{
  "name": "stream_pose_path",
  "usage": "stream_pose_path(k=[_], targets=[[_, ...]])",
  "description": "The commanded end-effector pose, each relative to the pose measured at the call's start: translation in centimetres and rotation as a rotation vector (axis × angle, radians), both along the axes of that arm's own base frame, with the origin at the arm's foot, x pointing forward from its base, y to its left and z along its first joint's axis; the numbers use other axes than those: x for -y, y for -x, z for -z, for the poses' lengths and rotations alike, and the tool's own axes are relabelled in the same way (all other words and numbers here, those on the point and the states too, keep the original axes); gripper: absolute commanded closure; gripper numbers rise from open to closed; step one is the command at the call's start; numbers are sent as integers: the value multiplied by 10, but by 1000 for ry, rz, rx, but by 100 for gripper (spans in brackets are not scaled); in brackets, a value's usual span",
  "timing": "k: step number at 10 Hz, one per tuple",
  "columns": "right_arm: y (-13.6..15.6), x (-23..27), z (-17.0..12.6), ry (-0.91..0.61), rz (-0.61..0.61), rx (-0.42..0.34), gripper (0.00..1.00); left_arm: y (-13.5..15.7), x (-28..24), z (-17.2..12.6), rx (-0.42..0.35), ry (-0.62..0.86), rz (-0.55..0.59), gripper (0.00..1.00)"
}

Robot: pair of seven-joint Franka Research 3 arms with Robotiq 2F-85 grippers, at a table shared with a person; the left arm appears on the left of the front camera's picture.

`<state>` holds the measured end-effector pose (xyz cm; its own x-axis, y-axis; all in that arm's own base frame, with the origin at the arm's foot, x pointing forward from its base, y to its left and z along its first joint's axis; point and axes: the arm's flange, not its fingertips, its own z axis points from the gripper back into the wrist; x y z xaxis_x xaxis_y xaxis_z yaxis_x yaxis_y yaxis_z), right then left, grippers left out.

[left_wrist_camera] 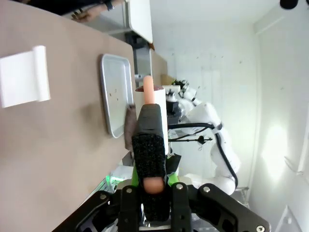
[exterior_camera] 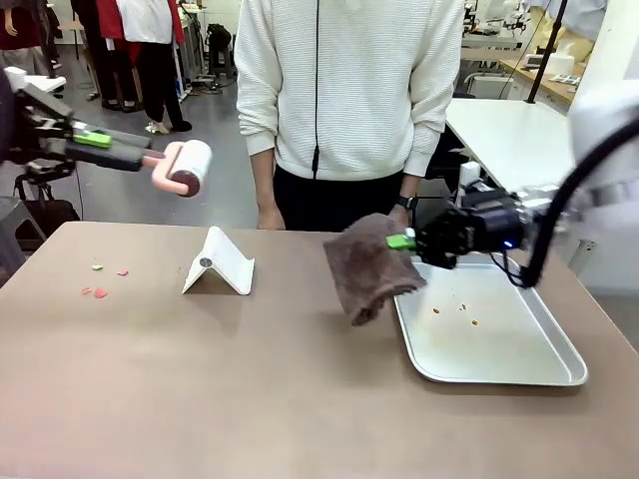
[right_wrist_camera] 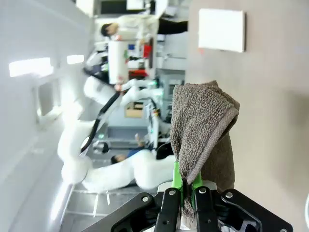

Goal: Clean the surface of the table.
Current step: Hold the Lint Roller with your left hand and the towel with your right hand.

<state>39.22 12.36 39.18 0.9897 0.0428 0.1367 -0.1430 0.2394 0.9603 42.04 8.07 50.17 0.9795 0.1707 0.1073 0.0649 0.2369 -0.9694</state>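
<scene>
The taupe-brown table (exterior_camera: 250, 399) spans the front view. A few pink and green crumbs (exterior_camera: 100, 289) lie near its left end. My left gripper (exterior_camera: 128, 152) hovers high over the far left edge, shut on the pink handle of a white lint roller (exterior_camera: 188, 166). In the left wrist view its fingers (left_wrist_camera: 153, 193) clamp that handle, and the roller (left_wrist_camera: 153, 104) points away. My right gripper (exterior_camera: 414, 239) is shut on a brown towel (exterior_camera: 367, 264) that hangs over the table beside the tray. From the right wrist the towel (right_wrist_camera: 203, 121) drapes from the gripper (right_wrist_camera: 188, 195).
A metal tray (exterior_camera: 539, 374) with a few crumbs lies at the right. A folded white stand (exterior_camera: 220, 264) sits left of centre. A person in a white sweater (exterior_camera: 349, 90) stands at the far edge, hands near it. The table's front half is bare.
</scene>
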Motion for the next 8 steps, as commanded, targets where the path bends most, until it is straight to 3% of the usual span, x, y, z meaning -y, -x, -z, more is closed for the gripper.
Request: stream_pose_path(k=[1,3,6,8], targets=[[28,51,-13,-80,-9,39,100,42,-38,4,56,22,-5,83],[53,110,-20,-154,143,-28,100,90,-76,20,149,60,58,83],[87,182,-23,-309,416,-148,100,138,-74,65,127,97,-44,83],[117,220,-23,-356,473,-153,100,143,-104,94,76,180,-87,83]])
